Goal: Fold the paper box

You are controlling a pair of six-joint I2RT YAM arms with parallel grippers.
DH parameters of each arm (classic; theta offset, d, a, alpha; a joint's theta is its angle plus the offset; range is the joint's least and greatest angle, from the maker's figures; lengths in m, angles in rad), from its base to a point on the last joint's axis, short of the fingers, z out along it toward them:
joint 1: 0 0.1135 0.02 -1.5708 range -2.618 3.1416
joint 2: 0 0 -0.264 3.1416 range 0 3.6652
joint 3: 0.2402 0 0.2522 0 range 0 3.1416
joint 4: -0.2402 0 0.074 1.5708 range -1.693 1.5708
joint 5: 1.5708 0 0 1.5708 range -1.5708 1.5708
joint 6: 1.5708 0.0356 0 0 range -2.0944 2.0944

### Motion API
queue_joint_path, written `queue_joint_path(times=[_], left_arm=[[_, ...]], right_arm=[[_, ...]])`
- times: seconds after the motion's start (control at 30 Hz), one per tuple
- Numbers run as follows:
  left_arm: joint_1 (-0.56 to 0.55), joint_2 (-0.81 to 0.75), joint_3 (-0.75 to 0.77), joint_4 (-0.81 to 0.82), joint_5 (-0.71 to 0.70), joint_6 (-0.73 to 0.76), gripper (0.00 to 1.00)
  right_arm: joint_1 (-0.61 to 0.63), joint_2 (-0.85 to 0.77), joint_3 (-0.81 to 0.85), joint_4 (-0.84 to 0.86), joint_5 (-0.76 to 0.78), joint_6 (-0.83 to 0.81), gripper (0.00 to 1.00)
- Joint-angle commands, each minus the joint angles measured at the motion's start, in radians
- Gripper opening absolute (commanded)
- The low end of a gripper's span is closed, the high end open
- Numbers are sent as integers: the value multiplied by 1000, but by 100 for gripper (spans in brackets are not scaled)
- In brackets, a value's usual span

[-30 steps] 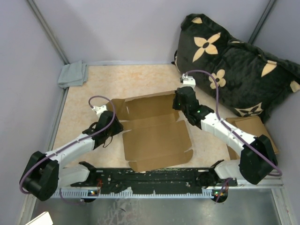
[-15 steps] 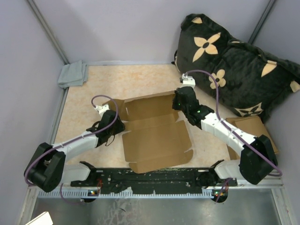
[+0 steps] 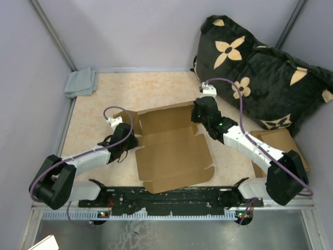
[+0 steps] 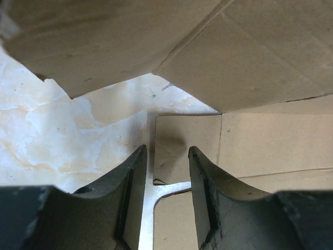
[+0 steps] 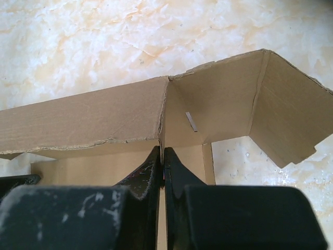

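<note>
Two arms share one sheet: the paper box point(image 3: 174, 153) lies in the middle of the table point(image 3: 156, 88), its far panel and right-hand flaps raised and its near panels flat. Our right gripper point(image 5: 162, 156) is pinched tight on the upright cardboard edge at the far right corner, we judge to prop that wall. Our left gripper point(image 4: 167, 156) sits at the box's left edge with its fingers spread over flat cardboard (nothing is clamped), seemingly placed to take the left flap next.
</note>
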Motion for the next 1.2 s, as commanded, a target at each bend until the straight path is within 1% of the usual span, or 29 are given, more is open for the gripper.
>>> queue_joint_path(times=[0.0,0.17,0.47,0.57,0.67,0.83,0.97,1.17], left_arm=[[2,10,-8,33,1,21,44],[2,-28,-21,85,94,31,40],[0,-151,-32,98,205,1,37],[1,-160,-54,166,257,-12,37],[1,-118,-75,257,315,-20,37],[0,21,-63,316,374,-44,36],[-3,82,-74,374,399,-77,35],[-7,141,-55,344,399,-89,34]], right_arm=[[-1,-29,0,27,-9,7,4],[-1,-24,1,31,-16,10,4],[-1,-13,4,40,-35,18,5],[0,-10,4,42,-46,21,5],[-1,-9,2,44,-55,25,5],[-1,-17,-5,40,-63,29,5],[-1,-18,-9,37,-69,28,5],[-1,-14,-17,37,-66,38,5]])
